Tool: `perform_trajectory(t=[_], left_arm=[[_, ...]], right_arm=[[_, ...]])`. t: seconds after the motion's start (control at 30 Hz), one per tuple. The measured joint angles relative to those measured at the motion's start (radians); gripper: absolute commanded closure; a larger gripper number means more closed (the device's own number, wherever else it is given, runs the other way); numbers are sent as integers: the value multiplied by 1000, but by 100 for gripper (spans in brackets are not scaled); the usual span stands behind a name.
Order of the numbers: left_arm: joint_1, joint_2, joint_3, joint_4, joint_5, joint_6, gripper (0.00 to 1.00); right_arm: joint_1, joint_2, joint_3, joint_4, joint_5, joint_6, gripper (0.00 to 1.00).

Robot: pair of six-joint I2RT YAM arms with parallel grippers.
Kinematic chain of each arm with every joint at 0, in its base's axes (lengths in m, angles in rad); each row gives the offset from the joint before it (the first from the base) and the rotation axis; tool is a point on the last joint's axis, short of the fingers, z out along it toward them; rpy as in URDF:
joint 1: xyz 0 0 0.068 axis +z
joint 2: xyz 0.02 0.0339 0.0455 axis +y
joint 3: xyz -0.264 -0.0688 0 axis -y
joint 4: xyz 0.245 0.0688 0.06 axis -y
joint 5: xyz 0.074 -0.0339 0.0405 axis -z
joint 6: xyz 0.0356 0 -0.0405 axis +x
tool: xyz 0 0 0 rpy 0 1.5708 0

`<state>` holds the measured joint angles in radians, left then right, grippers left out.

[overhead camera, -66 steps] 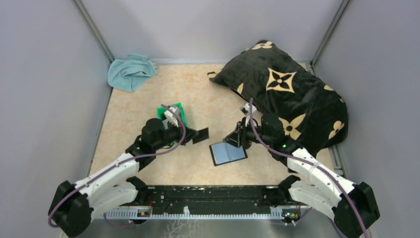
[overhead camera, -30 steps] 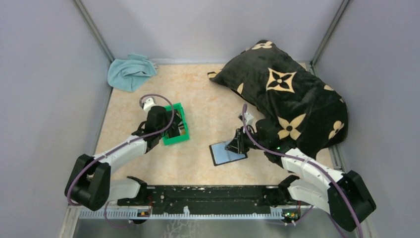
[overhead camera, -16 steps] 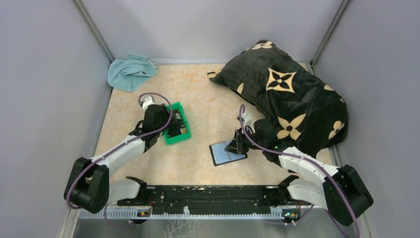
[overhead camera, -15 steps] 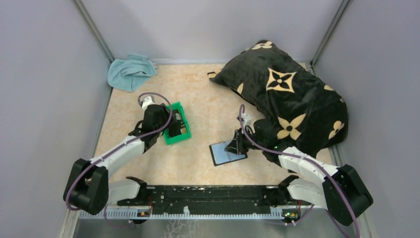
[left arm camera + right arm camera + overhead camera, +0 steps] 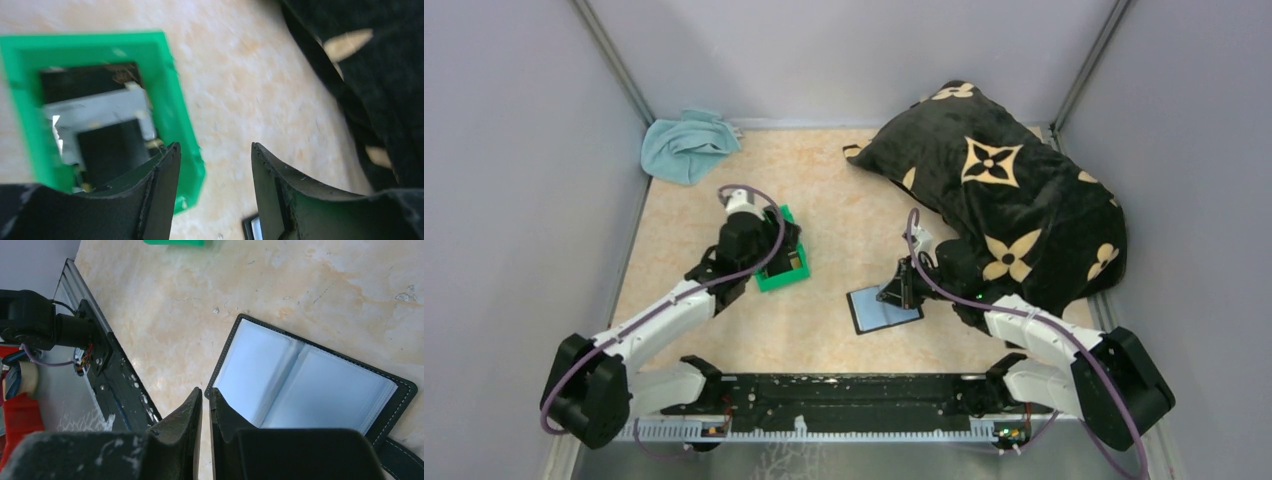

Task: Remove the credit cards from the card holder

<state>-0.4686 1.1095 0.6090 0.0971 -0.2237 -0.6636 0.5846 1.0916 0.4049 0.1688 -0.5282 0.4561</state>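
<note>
The card holder (image 5: 885,309) lies open and flat on the bench (image 5: 824,200), a little right of the middle of the overhead view, with its glossy grey-blue inner panels facing up. In the right wrist view the holder (image 5: 305,390) fills the centre-right of the frame. The right claw (image 5: 205,396) hangs over it with its fingers pressed almost together, and nothing shows in the thin slit between them. The tips do not touch the holder's edge. The credit cards (image 5: 111,145) lie inside the green bin (image 5: 167,85): dark ones with a pale grey-white card (image 5: 95,112) among them. From above, the bin (image 5: 771,283) stands left of centre, well apart from the holder, and the left claw (image 5: 781,247) hangs over it. In the left wrist view the left claw (image 5: 214,150) is spread wide and empty, with one finger over the bin's right rim and the other over bare bench. A black pillow (image 5: 1004,190) with tan flower shapes fills the upper right. A crumpled blue cloth (image 5: 686,146) sits in the upper left corner.
</note>
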Motion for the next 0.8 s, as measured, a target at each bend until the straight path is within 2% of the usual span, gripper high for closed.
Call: perform_trajectory(t=[0.1,0.2,0.27,0.33,0.37,0.53,0.8], left_arm=[[-137,53,0,20,-27,12,38],[-246,107,-2,42,-10,17,31],[-280,133,-14,81,29,28,18],[-296,143,-39,134,66,35,2],[-300,145,-51,156,84,36,0],[-304,161,-70,195,147,40,0],[-304,146,-134,234,200,35,0]], right_arm=[[0,0,0,3,25,9,95],[0,-2,-3,2,54,11,92],[0,-7,-9,-3,73,13,75],[0,-11,-16,-5,91,22,63],[0,-13,-21,-6,100,27,59],[0,-38,-79,14,137,53,46],[0,-166,-156,-39,193,56,41]])
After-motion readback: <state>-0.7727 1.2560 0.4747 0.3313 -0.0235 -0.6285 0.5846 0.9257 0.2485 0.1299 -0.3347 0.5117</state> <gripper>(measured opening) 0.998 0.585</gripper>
